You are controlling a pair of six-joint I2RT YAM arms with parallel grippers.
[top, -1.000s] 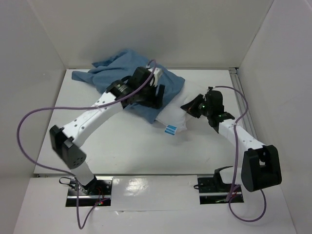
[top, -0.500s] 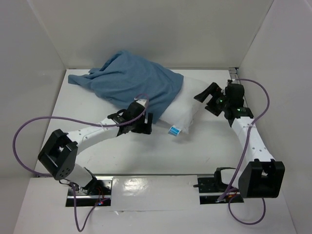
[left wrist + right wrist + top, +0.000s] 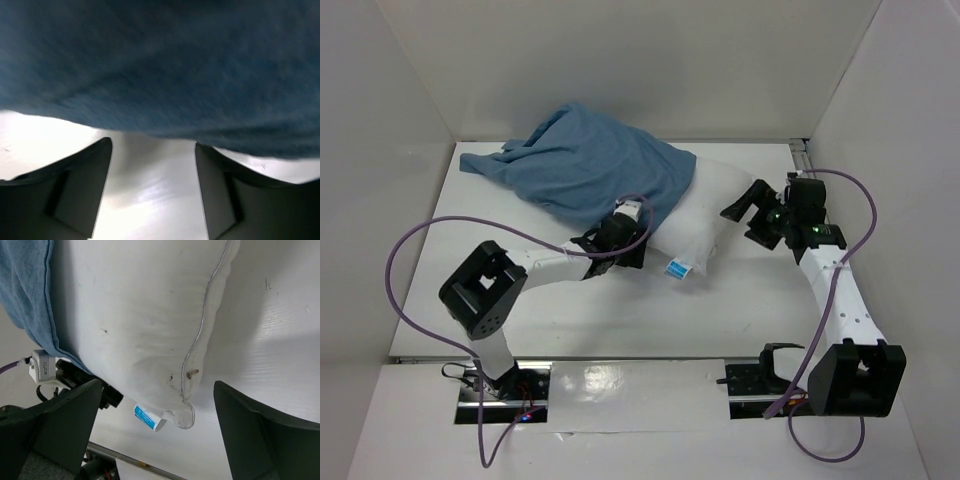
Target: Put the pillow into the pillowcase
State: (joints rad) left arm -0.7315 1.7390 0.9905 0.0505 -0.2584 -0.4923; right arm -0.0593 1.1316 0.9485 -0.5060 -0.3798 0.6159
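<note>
The pillowcase [image 3: 590, 170] is a plain medium blue, unpatterned. The pillow [image 3: 705, 215] is white with a few faint dark specks, and its small tag [image 3: 675, 268] is bright blue with white marks. The table [image 3: 620, 310] is white. The left arm [image 3: 550, 268] and right arm [image 3: 837, 292] are white with black joints; their cables [image 3: 388, 272] are purple.

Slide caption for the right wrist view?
Open right gripper facing the bare end of the pillow, pillowcase covering the far part.

Fixed camera looks steeply down on the counter [image 3: 620, 315]; left wrist lens hugs the pillowcase [image 3: 160, 65], right wrist lens faces the pillow [image 3: 140, 325], both shared overhead.
</note>
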